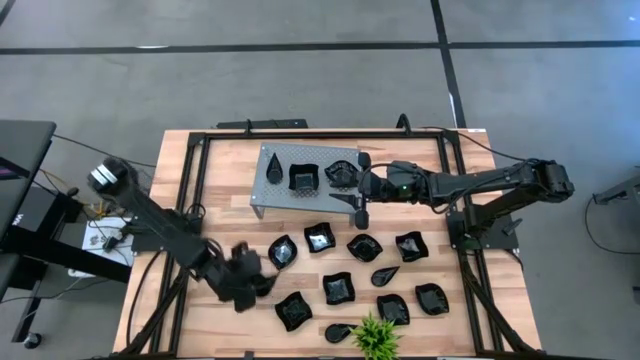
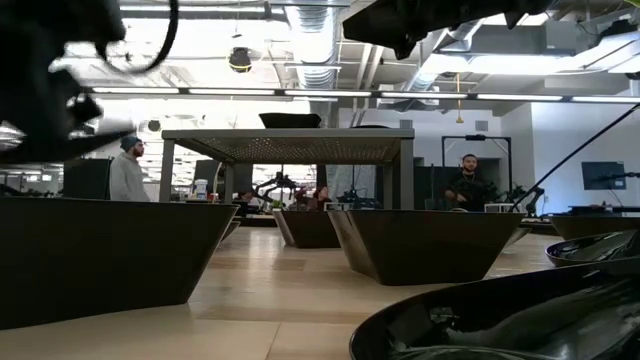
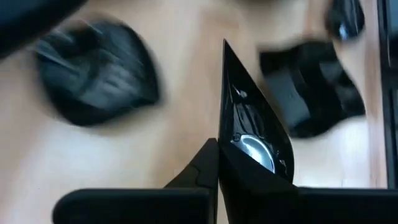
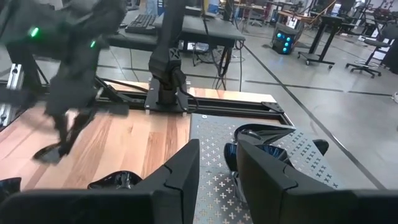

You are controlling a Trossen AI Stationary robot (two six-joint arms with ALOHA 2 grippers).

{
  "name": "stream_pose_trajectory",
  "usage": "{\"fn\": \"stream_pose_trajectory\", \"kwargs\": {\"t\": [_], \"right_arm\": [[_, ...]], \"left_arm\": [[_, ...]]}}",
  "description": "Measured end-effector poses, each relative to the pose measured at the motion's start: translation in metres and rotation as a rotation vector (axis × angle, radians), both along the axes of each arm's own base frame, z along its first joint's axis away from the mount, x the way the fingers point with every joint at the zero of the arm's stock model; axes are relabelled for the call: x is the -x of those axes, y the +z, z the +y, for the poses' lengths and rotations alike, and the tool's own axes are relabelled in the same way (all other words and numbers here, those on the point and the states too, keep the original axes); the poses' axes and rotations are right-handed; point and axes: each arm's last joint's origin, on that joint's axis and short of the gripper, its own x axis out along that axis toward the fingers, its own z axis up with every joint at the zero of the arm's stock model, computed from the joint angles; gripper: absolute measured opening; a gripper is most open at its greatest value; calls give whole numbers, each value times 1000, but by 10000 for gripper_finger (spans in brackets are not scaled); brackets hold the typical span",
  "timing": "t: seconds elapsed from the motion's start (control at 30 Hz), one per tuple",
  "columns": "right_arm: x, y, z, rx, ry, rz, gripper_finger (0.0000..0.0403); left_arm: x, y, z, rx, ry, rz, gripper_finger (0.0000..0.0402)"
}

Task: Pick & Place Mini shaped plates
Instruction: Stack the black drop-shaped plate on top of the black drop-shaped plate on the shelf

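Several mini shaped plates, small glossy black dishes, lie on the wooden table, among them one [image 1: 320, 238] in the middle and one [image 1: 432, 298] at the front right. My left gripper [image 1: 260, 283] is at the front left, shut on the rim of one plate [image 3: 249, 127] that stands on edge between its fingers. The grey perforated stand [image 1: 270, 192] carries a squarish plate [image 1: 303, 178], a teardrop one [image 1: 273, 165] and a third [image 4: 273, 140]. My right gripper [image 4: 217, 148] hovers open over the stand, just beside that third plate.
A small green plant [image 1: 375, 338] stands at the table's front edge. A black frame [image 1: 200, 140] borders the tabletop. In the low view, people stand in the room behind the stand [image 2: 290, 135], and big dark plates [image 2: 110, 255] fill the foreground.
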Motion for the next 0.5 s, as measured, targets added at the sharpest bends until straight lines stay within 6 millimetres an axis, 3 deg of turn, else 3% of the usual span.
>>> {"fn": "stream_pose_trajectory", "kwargs": {"t": [0.3, 0.5], "right_arm": [[0, 0, 0, 0, 0, -5, 102], [0, 0, 0, -12, -2, -3, 102]], "left_arm": [[21, 87, 94, -200, 501, -451, 5], [33, 108, 156, -266, 840, -534, 6]]}}
